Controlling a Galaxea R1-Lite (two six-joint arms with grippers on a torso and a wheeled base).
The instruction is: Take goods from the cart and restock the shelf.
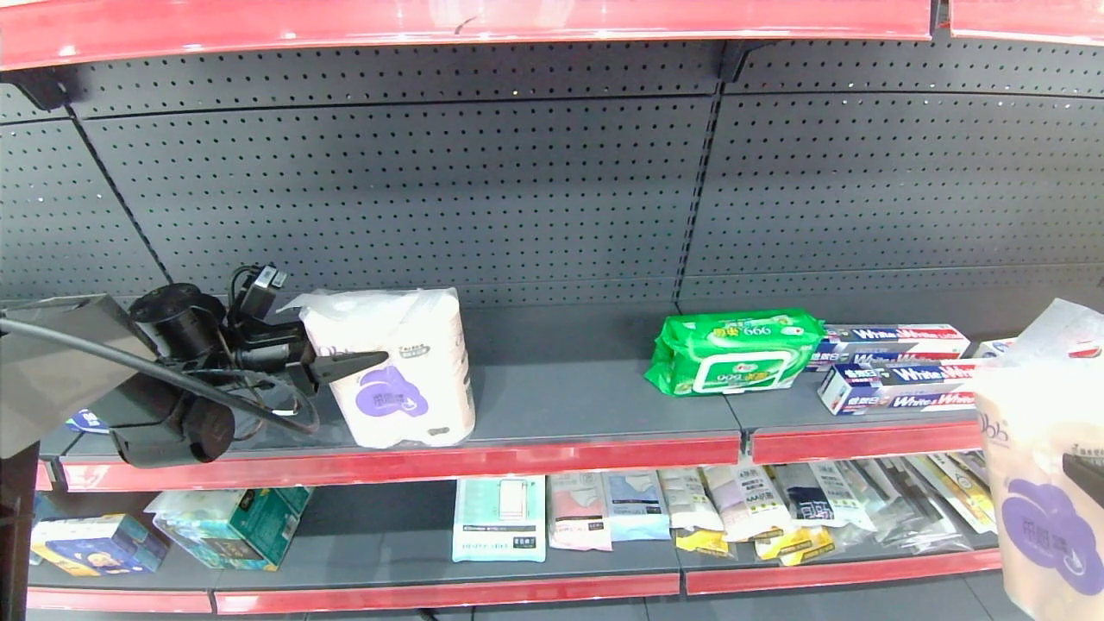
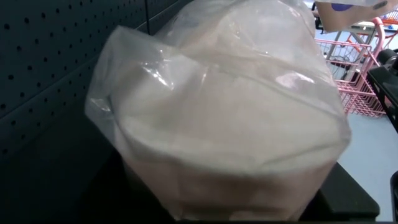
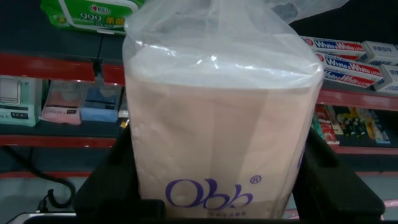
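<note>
A clear-wrapped toilet paper pack (image 1: 392, 371) with a purple print stands upright at the left of the grey middle shelf (image 1: 561, 392). My left gripper (image 1: 371, 354) reaches in from the left and is shut on it, one dark finger (image 1: 349, 364) across its front and the other hidden behind. The left wrist view shows this pack (image 2: 230, 118) from very close. At the lower right my right gripper (image 1: 1078, 483) is shut on a second, identical pack (image 1: 1039, 466), held in the air in front of the shelves. That pack (image 3: 217, 124) sits between the dark fingers (image 3: 102, 180).
A green wet-wipes pack (image 1: 733, 352) and stacked toothpaste boxes (image 1: 897, 362) lie on the right of the middle shelf, with bare shelf between them and the standing pack. The lower shelf (image 1: 371, 526) holds boxes and flat packets. A pink cart (image 2: 348, 74) stands behind.
</note>
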